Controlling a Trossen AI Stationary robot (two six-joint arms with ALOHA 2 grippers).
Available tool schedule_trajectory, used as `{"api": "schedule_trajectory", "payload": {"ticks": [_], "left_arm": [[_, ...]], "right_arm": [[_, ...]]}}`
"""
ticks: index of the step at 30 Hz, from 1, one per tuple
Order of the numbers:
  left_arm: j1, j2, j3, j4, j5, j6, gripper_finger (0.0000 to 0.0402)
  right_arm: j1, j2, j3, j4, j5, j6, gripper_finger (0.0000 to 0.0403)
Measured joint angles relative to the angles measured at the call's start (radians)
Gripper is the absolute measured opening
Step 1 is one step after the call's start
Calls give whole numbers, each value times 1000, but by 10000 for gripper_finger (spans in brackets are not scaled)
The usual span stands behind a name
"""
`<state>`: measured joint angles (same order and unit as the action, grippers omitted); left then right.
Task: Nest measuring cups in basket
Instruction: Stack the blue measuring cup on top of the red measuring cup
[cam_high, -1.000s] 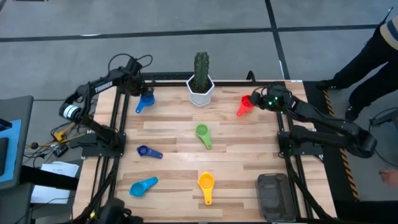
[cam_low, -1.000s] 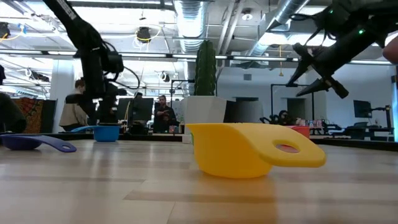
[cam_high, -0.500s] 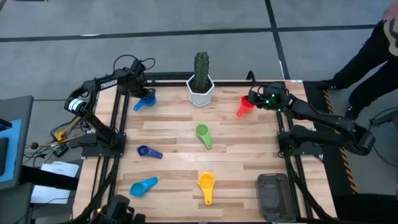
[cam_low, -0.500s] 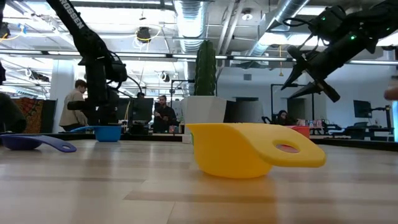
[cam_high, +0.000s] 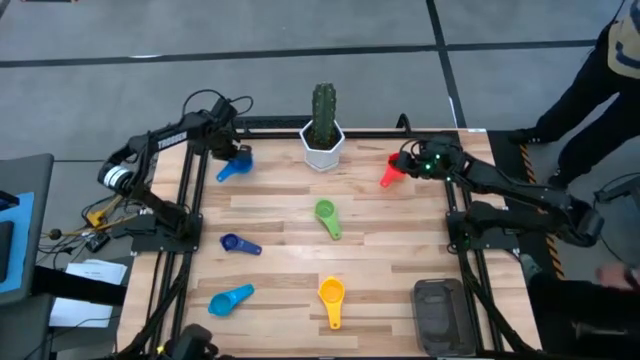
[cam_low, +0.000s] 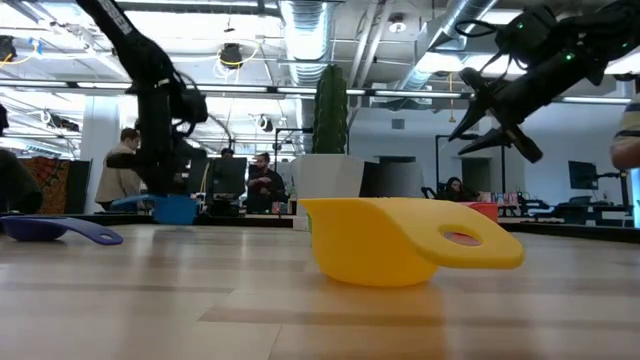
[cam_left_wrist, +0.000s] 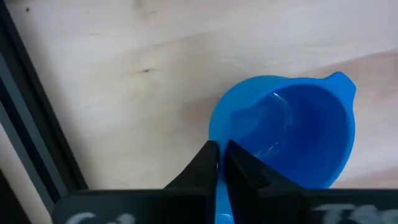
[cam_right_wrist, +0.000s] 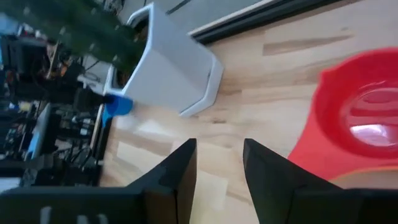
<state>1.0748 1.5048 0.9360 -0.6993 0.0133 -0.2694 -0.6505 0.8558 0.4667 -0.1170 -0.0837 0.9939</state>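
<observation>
My left gripper (cam_high: 229, 153) is shut on the blue cup (cam_high: 235, 165) at the table's far left; the cup also shows in the left wrist view (cam_left_wrist: 292, 134). My right gripper (cam_high: 406, 160) is open and hovers above the table just right of the red cup (cam_high: 392, 171), touching nothing; the right wrist view shows the red cup (cam_right_wrist: 360, 124) beside its fingers. The green (cam_high: 326, 216), dark blue (cam_high: 238, 244), light blue (cam_high: 231, 298) and yellow (cam_high: 331, 297) cups lie on the table. The dark grey basket (cam_high: 440, 312) sits at the near right. No orange cup shows. My left gripper pinches the blue cup's handle (cam_left_wrist: 222, 198) between its two fingers, right where the handle meets the bowl's rim. The fingers come from above and lie along the handle. The bowl's mouth faces up; whether its base is on the table I cannot tell.
A white hexagonal pot (cam_high: 323, 146) with a green cactus stands at the far middle, between the two grippers. Dark frame rails run along the table's left, right and far edges. A person stands beyond the table's right edge (cam_high: 610, 70).
My left gripper has closed on the blue cup at the far left. My right gripper has shifted a little toward the table's left, over the red cup's side, and stays open.
</observation>
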Motion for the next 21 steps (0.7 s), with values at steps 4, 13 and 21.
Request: {"api": "schedule_trajectory", "payload": {"ticks": [4,13,21], "left_arm": [[-64,-101,0,-1,-2,-82,3],[-396,-269,0,-1,-153,-327,1],[-744,-265,0,76,-295,-656,1]], "right_arm": [[47,0,0,1,2,0,147],[176,-1,0,15,15,-9,133],[295,-7,0,38,29,-29,127]]}}
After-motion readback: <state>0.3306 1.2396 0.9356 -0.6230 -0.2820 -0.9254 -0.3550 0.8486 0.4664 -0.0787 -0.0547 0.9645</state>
